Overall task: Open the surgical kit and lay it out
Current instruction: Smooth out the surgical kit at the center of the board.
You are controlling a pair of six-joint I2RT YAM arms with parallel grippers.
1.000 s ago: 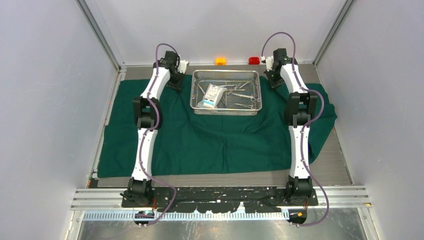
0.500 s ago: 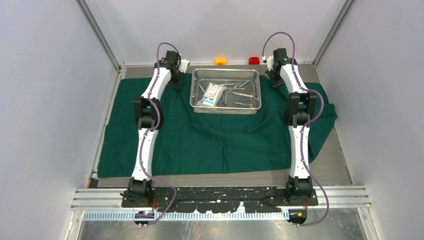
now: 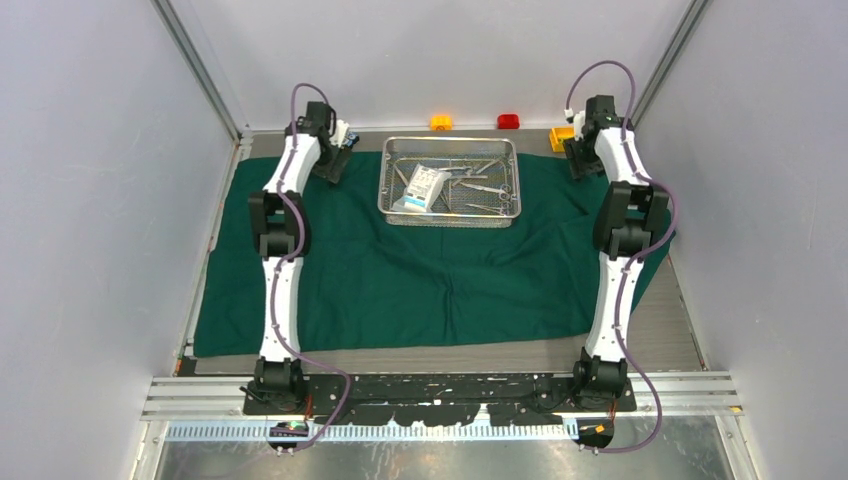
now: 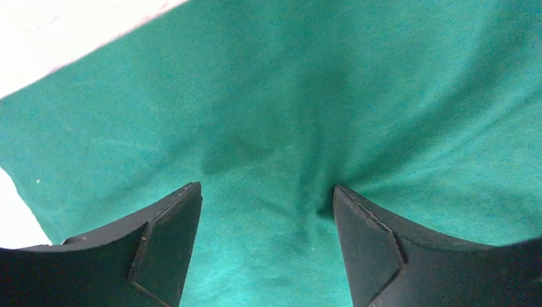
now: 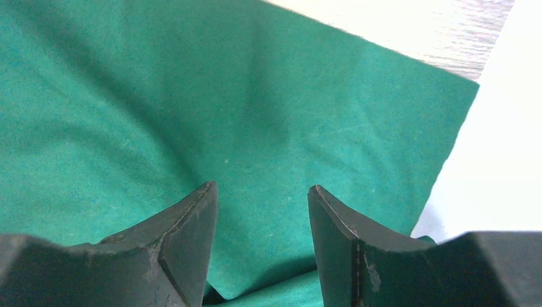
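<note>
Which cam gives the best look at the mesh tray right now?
Top external: the whole mesh tray is in frame, resting on the green drape with the white pouch and instruments inside. Both wrist views show mostly drape past the left gripper and right gripper; no tray.

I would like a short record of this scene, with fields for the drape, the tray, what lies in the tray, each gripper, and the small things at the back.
drape: dark green, spread out, creased near the middle
tray: steel mesh, standing on the far middle of the drape
in tray: white pouch on the left, silver instruments on the right
left gripper: open, over the drape near its far left corner
right gripper: open, over the drape's far right corner
at back: orange block, red block, yellow box
</note>
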